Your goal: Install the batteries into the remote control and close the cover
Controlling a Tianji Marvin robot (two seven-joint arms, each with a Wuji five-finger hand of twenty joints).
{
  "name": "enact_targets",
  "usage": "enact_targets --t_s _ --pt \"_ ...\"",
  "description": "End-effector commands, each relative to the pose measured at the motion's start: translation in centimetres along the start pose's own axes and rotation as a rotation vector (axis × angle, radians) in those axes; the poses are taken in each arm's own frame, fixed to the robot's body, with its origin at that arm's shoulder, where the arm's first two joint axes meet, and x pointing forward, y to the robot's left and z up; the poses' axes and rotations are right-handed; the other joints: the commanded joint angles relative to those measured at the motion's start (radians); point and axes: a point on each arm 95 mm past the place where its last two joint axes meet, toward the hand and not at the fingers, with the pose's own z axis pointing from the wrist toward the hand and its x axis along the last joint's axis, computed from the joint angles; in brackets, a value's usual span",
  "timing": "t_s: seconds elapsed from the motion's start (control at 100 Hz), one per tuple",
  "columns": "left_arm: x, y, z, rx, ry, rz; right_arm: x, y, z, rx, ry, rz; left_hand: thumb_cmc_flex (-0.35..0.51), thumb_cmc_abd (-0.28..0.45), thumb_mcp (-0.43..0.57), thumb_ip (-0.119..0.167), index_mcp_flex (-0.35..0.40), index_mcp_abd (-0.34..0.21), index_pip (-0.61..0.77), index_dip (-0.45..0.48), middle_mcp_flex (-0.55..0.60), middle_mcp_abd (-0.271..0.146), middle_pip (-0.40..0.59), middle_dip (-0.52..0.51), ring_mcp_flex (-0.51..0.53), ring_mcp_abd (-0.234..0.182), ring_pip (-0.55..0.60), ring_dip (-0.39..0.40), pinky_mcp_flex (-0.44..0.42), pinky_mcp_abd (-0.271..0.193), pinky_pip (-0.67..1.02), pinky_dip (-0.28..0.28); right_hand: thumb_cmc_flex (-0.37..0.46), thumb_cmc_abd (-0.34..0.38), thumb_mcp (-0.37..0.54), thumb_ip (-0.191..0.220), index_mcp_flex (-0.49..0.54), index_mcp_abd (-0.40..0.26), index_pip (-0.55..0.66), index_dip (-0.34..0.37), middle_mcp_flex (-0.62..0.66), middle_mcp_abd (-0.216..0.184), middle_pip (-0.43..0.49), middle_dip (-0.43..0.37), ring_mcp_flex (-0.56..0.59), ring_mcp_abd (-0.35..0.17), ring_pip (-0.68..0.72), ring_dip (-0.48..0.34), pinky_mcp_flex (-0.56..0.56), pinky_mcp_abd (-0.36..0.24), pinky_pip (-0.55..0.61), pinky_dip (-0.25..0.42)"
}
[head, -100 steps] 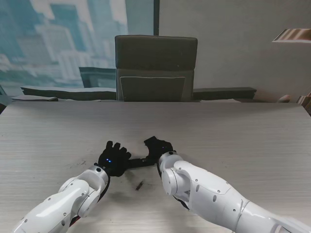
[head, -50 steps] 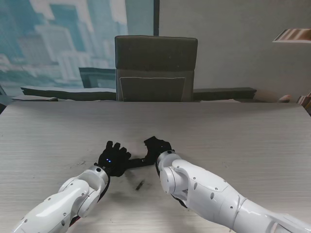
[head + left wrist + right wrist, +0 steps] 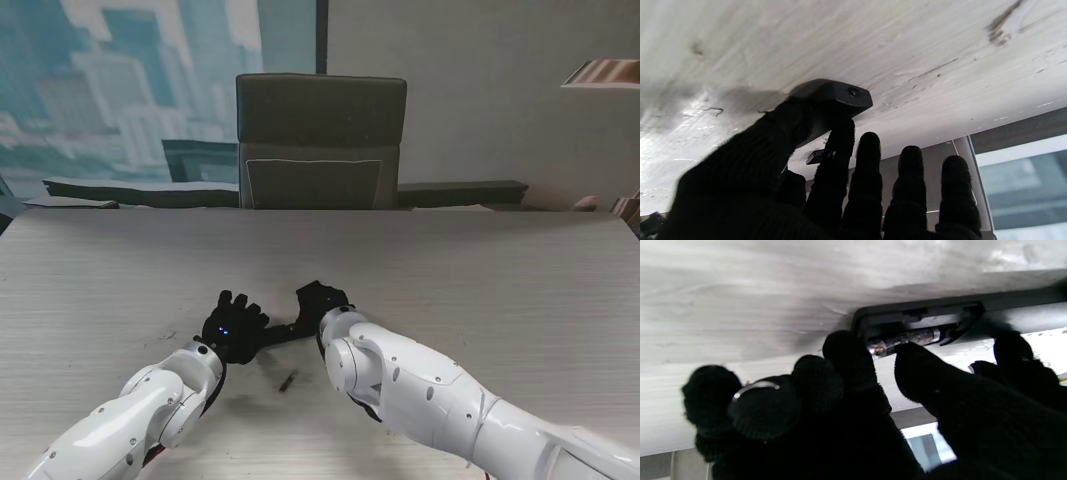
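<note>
Lay nearest, toward the desk's [image 3: 120,260] near edge between the two white forearms: a small dark sliver [image 3: 287,380], too small to name. Just beyond it, held the long black plastic remote control [image 3: 283,333], lying flat on the pale wood-grain desk top near the middle of the near edge, bridging the two hands. Gripped at one end by the black-gloved left hand [image 3: 232,327], thumb and index finger closed on that end [image 3: 836,96] while the other three fingers stood straight and spread, holding nothing. Worked at the other end by the black-gloved right hand [image 3: 322,300], index finger and thumb pinched on a slim silvery cylindrical battery [image 3: 907,339] sitting part-way in the open battery bay [image 3: 923,321]; remaining fingers curled, with a metallic glint among them that could not be identified. Not found in any view: the cover. Judged as the battery-seating step, with the cover not yet on. Called for next, by this reading: pressing the free end of the battery down into the bay until flat, with the left hand steadying the remote against sliding, then locating the cover. Farther off, beyond the desk's far edge, stood a grey upholstered office chair [image 3: 320,140] before a window with a hazy city view.
</note>
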Motion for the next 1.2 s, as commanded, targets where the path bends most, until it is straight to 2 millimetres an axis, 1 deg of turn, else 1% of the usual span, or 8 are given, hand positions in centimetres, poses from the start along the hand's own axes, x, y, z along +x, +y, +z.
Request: enact_targets --t_s 0.0,0.22,0.59,0.78,0.88,0.93,1.0,1.19 --pt "0.6 1.9 -0.5 -0.064 0.011 -0.004 1.7 -1.7 -0.3 0.065 0.038 0.014 0.072 0.009 -0.016 0.011 0.093 -0.204 0.161 0.037 0.012 -0.003 0.013 0.008 -0.003 0.002 0.007 -0.005 -0.006 0.004 0.009 -0.019 0.063 -0.031 0.01 0.008 -0.017 -0.053 0.047 0.0 0.034 0.03 0.029 0.001 0.019 -0.075 0.029 0.02 0.031 0.026 0.035 -0.005" --pt "0.5 2.0 -0.5 -0.065 0.004 -0.005 1.8 -2.5 0.0 0.113 0.034 0.002 0.08 0.008 -0.015 0.01 0.096 -0.205 0.164 0.038 0.013 -0.004 0.014 0.008 -0.004 0.003 0.007 -0.006 -0.005 0.005 0.01 -0.019 0.065 -0.051 0.029 0.015 -0.008 -0.03 0.055 0.011 0.048 0.029 0.037 0.007 0.02 -0.084 0.049 0.034 0.045 0.017 0.05 -0.008" --pt "0.4 2.0 -0.5 -0.065 0.003 -0.003 1.6 -3.2 0.2 0.175 0.032 -0.036 0.08 0.01 -0.017 0.008 0.095 -0.203 0.164 0.037 0.012 -0.004 0.014 0.008 -0.004 0.003 0.008 -0.006 -0.005 0.004 0.01 -0.018 0.053 -0.067 0.033 0.018 -0.004 -0.051 0.059 0.019 0.046 0.02 0.046 0.016 0.021 -0.096 0.054 0.041 0.038 -0.005 0.06 -0.011" --pt "0.4 2.0 -0.6 -0.068 -0.006 0.0 1.3 -2.8 -0.2 0.129 0.013 -0.021 0.081 0.013 -0.02 0.01 0.111 -0.225 0.249 0.076 0.016 -0.004 0.015 0.009 -0.003 0.006 0.008 -0.006 -0.007 0.006 0.008 -0.019 0.012 -0.049 -0.001 0.006 -0.001 -0.116 0.04 0.01 0.032 -0.001 0.035 0.014 0.019 -0.089 0.026 0.029 0.008 -0.002 0.047 -0.015" --pt "0.3 2.0 -0.5 -0.066 -0.011 0.006 1.0 -2.0 -0.8 0.072 0.016 -0.026 0.078 0.012 -0.023 0.011 0.112 -0.228 0.269 0.079 0.021 -0.005 0.016 0.009 0.0 0.006 0.009 -0.006 -0.005 0.008 0.009 -0.019 -0.023 -0.063 -0.034 -0.025 -0.026 -0.146 0.024 0.001 -0.007 -0.01 0.018 0.006 0.018 -0.078 -0.04 -0.008 -0.042 -0.009 0.014 -0.016" --pt "0.3 2.0 -0.4 -0.075 -0.013 0.003 0.8 -1.6 -1.1 0.042 0.019 -0.026 0.08 0.012 -0.021 0.013 0.11 -0.222 0.273 0.077 0.018 -0.003 0.014 0.008 -0.005 0.007 0.006 -0.007 -0.009 0.006 0.006 -0.02 -0.07 -0.034 -0.059 -0.002 -0.03 -0.148 0.001 0.02 -0.023 -0.012 0.016 0.001 0.019 -0.078 -0.063 -0.03 -0.058 -0.015 0.001 -0.011" --pt "0.4 1.9 -0.1 -0.09 -0.012 0.008 0.5 -1.1 -1.7 0.003 0.019 -0.004 0.079 0.014 -0.024 0.012 0.108 -0.223 0.279 0.075 0.018 -0.004 0.014 0.008 -0.004 0.006 0.007 -0.006 -0.008 0.006 0.007 -0.02 -0.129 0.023 -0.098 0.064 -0.034 -0.136 -0.068 0.134 -0.051 -0.002 0.004 -0.012 0.016 -0.06 -0.107 -0.07 -0.093 -0.012 -0.028 0.002" --pt "0.8 1.8 0.1 -0.108 0.009 0.015 -0.2 0.6 -3.3 -0.105 0.03 -0.002 0.08 0.015 -0.027 0.012 0.104 -0.223 0.285 0.07 0.015 -0.003 0.016 0.009 -0.006 0.005 0.008 -0.005 -0.008 0.004 0.008 -0.019 -0.155 0.047 -0.132 0.066 -0.063 -0.133 -0.096 0.156 -0.087 0.005 -0.008 -0.021 -0.015 -0.051 -0.138 -0.085 -0.138 -0.015 -0.057 0.0"
